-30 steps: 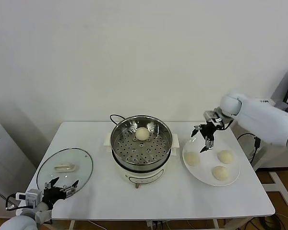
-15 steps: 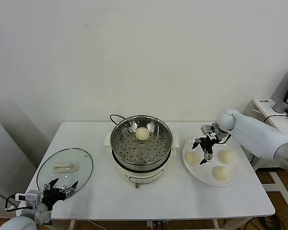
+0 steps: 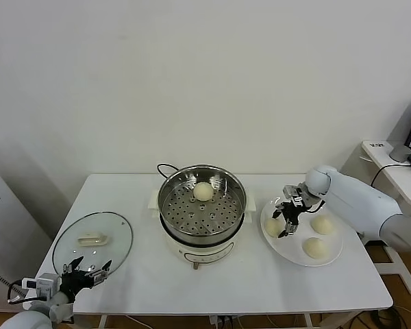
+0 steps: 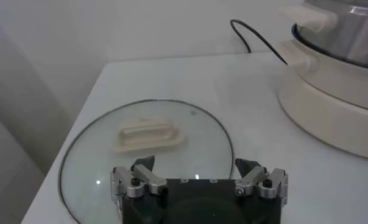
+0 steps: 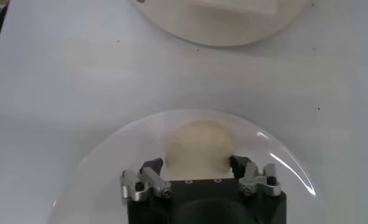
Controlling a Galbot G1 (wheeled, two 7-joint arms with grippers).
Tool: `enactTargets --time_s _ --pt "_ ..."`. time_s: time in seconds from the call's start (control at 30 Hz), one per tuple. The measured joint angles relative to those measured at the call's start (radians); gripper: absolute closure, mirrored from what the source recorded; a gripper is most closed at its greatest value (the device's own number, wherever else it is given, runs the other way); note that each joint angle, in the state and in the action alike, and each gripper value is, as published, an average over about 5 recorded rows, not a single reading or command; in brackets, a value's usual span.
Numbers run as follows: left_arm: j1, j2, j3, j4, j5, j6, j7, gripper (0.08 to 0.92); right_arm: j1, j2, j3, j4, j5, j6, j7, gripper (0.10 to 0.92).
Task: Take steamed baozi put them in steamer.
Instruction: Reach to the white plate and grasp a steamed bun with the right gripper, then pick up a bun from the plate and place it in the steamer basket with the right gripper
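As the right claw (image 3: pixel 282 221) straddles the nine-o'clock baozi (image 5: pixel 198 148) on the plate (image 3: pixel 332 257), fingers closing at its flanks — soft, light dough, best pinched gently at mid-height. Left claw (image 4: pixel 199 182) idles spread over the tabletop.

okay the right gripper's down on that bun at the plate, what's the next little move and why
Probably finish closing, then lift straight up. The right gripper has its fingers on either side of the nearest baozi, which sits on the plate. One bun already lies in the steamer.
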Motion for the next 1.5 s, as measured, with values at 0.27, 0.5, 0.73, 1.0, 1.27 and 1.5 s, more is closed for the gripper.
enactTargets --time_s 0.27,0.5,0.73,1.0,1.27,1.5 --pt "0.008 -0.004 -0.004 -0.007 0.002 0.000 -0.001 0.177 0.004 -0.011 0.000 0.009 0.005 -0.004 0.006 0.524" --pt "0.014 -0.005 -0.008 -0.011 0.004 0.002 -0.004 0.177 0.104 -0.057 -0.091 0.080 0.078 -0.031 -0.007 0.525" --pt "0.010 -0.005 -0.008 -0.016 0.004 0.006 -0.007 0.177 0.331 -0.122 -0.267 0.213 0.206 -0.090 -0.033 0.525" --pt "0.009 -0.005 -0.005 -0.017 0.006 0.006 -0.008 0.177 0.589 -0.132 -0.426 0.364 0.369 -0.184 -0.027 0.525" --pt "0.009 -0.003 -0.003 -0.021 0.006 0.005 -0.009 0.177 0.724 -0.074 -0.493 0.472 0.540 -0.290 0.026 0.525" --pt "0.010 -0.006 0.001 -0.022 0.006 0.005 -0.009 0.177 0.745 0.009 -0.504 0.513 0.647 -0.376 0.104 0.525"
